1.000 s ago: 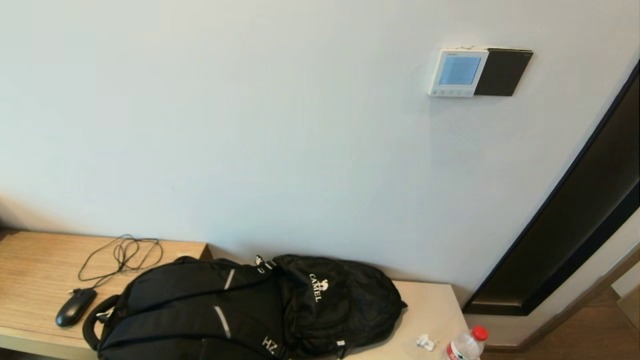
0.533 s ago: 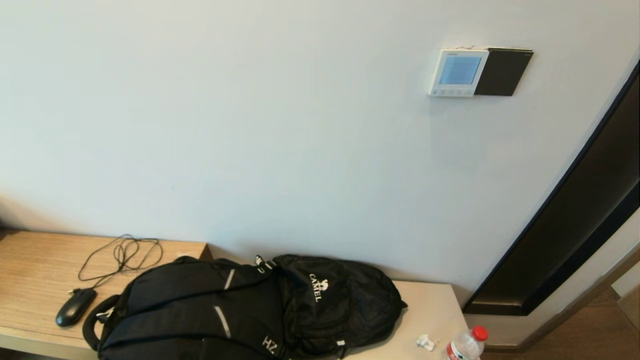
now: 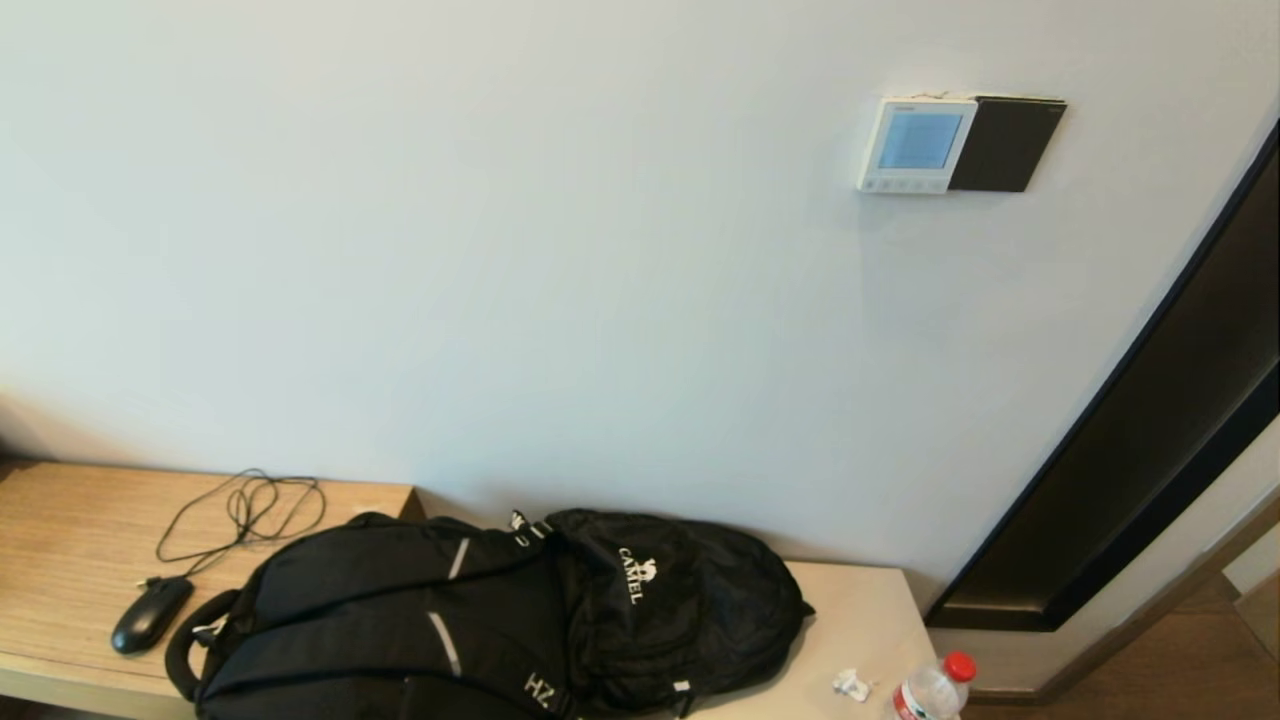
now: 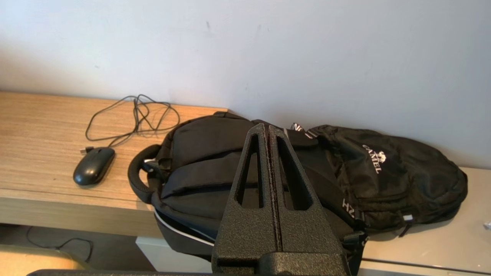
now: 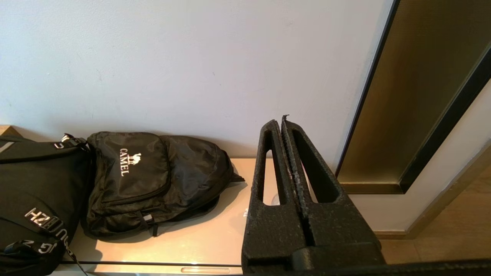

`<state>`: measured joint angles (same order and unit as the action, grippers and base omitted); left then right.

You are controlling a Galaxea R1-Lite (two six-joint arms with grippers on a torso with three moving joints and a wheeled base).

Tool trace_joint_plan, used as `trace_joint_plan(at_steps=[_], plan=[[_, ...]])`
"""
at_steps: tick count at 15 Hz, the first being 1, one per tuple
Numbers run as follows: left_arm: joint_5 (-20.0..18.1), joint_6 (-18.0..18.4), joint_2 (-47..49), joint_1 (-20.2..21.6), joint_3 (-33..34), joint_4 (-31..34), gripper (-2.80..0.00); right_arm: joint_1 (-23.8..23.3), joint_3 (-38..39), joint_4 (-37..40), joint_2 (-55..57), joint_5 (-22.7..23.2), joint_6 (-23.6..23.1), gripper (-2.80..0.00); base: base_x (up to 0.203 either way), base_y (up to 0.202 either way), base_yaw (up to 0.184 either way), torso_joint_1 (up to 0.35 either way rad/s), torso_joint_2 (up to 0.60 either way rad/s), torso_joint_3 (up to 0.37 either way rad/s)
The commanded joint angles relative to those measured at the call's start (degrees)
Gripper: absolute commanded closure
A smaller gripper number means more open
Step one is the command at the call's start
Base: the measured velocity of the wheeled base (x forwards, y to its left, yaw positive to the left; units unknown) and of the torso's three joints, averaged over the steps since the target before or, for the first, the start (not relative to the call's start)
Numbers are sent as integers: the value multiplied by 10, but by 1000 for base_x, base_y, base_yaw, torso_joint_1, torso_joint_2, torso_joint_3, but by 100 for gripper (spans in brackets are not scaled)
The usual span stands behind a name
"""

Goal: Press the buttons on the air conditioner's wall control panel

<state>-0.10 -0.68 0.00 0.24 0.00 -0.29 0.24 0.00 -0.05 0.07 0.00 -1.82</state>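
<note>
The air conditioner's wall control panel (image 3: 915, 144) is a small white square unit with a pale-blue screen, high on the white wall at the upper right of the head view. Its row of tiny buttons (image 3: 902, 184) runs along its bottom edge. Neither arm shows in the head view. My left gripper (image 4: 267, 128) is shut and empty, low over the black backpack. My right gripper (image 5: 279, 122) is shut and empty, low over the beige shelf near the dark door frame. The panel is out of both wrist views.
A plain black square plate (image 3: 1005, 144) adjoins the panel's right side. Black backpacks (image 3: 500, 620) lie on the shelf (image 3: 860, 610), with a corded mouse (image 3: 150, 612) on the wooden top, a water bottle (image 3: 930, 690) and a dark door frame (image 3: 1150, 440) at the right.
</note>
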Motion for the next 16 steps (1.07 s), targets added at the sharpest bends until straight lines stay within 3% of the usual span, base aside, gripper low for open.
trace_joint_plan(at_steps=[1, 16], plan=[[0, 0, 0, 0, 0, -1, 0, 0, 0, 0, 1, 0, 0, 0, 0, 0, 0, 0, 0, 0], [0, 0, 0, 0, 0, 0, 0, -1, 0, 0, 1, 0, 1, 0, 0, 0, 0, 0, 0, 0]])
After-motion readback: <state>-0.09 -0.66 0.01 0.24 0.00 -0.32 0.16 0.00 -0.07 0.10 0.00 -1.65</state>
